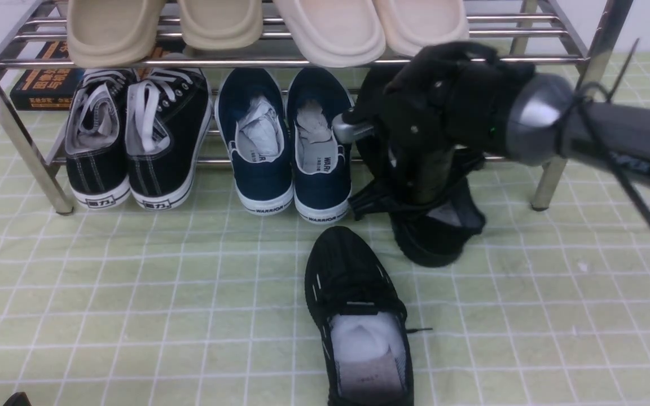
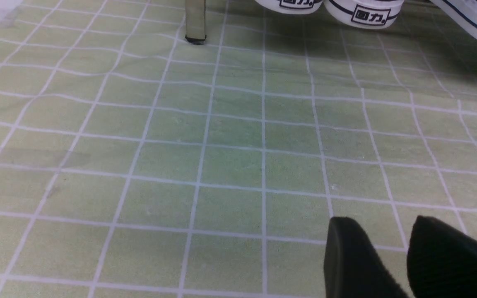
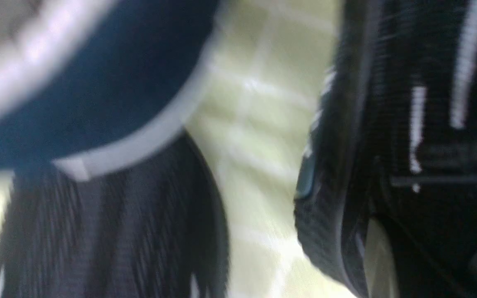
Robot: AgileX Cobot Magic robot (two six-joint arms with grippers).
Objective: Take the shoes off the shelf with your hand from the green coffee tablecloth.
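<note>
One all-black knit sneaker (image 1: pixel 359 316) lies on the pale green grid tablecloth (image 1: pixel 133 282), white paper in its opening. My right gripper (image 1: pixel 427 197) points down in front of the chrome shelf (image 1: pixel 548 186) and is shut on the collar of the second black knit sneaker (image 1: pixel 438 239), which has its toe toward the shelf. The blurred right wrist view shows that sneaker's side with white dashes (image 3: pixel 416 124) and one ribbed finger (image 3: pixel 110 231). My left gripper (image 1: pixel 0 400) is low at the near left edge, open and empty over the cloth (image 2: pixel 222 145); its fingers (image 2: pixel 346 256) stand apart.
On the lower tier stand black canvas sneakers with white laces (image 1: pixel 133 141) and navy WARRIOR slip-ons (image 1: pixel 291 146). Beige slippers (image 1: pixel 223 25) sit on the top tier. A dark box (image 1: pixel 43 84) lies behind. A shelf leg (image 2: pixel 195 20) shows in the left wrist view.
</note>
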